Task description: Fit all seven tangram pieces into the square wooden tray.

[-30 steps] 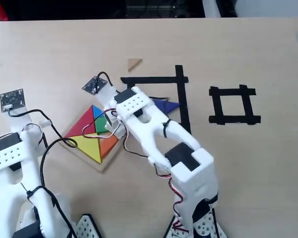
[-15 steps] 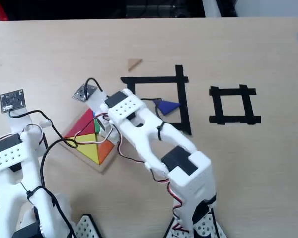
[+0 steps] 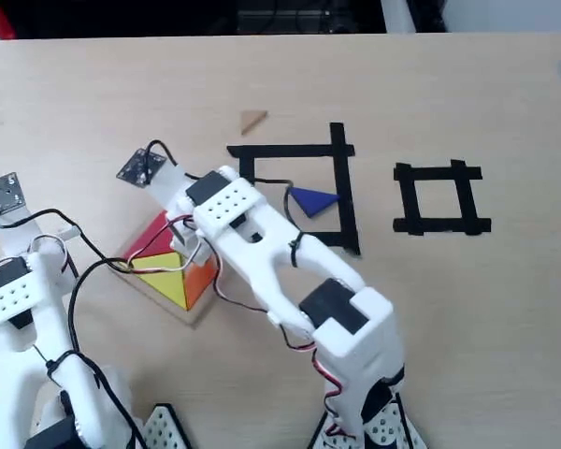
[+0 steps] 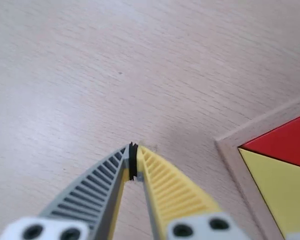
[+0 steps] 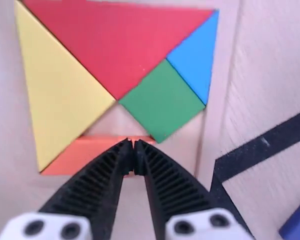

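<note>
care pays here: the right gripper point(image 5: 131, 150), pinched shut on nothing, sits at the orange piece point(image 5: 85, 150). i'd nudge that flush gently, without jolting the tray point(image 3: 194, 313). inside lie red point(image 5: 120, 45), yellow point(image 5: 55, 85), green point(image 5: 162, 100), light blue point(image 5: 195, 60) and orange pieces around a bare gap point(image 5: 117, 122). the dark blue triangle point(image 3: 313, 200) and tan triangle point(image 3: 252, 120) wait outside. the left gripper point(image 4: 133, 160), closed and empty, hangs beside the tray's corner.

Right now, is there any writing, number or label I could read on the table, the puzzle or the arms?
None can be read.
The tangram pieces and wooden tray are plain.
The black tape outlines on the table are bare lines, not letters.
Any print on the small circuit boards is too small to tell.
</note>
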Robot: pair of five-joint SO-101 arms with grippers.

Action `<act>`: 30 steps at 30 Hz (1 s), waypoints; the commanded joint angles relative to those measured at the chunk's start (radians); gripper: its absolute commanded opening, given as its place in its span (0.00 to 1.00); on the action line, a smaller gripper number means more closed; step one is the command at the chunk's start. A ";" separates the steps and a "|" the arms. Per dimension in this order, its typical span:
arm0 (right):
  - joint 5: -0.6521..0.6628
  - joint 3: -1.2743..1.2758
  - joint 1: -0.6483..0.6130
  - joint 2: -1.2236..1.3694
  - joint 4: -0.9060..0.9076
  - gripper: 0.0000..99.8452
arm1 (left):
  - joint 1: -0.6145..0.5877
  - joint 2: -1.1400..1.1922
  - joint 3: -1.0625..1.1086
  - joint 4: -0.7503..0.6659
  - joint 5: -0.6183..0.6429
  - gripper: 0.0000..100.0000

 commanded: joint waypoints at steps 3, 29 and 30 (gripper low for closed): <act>0.003 -0.058 -0.074 -0.002 -0.008 0.01 | -0.012 -0.003 -0.005 -0.021 0.009 0.03; 0.009 -0.147 -0.078 0.136 0.068 0.01 | -0.012 -0.003 -0.004 -0.021 0.009 0.03; 0.009 -0.153 -0.078 0.127 0.068 0.01 | -0.012 -0.003 -0.004 -0.021 0.009 0.03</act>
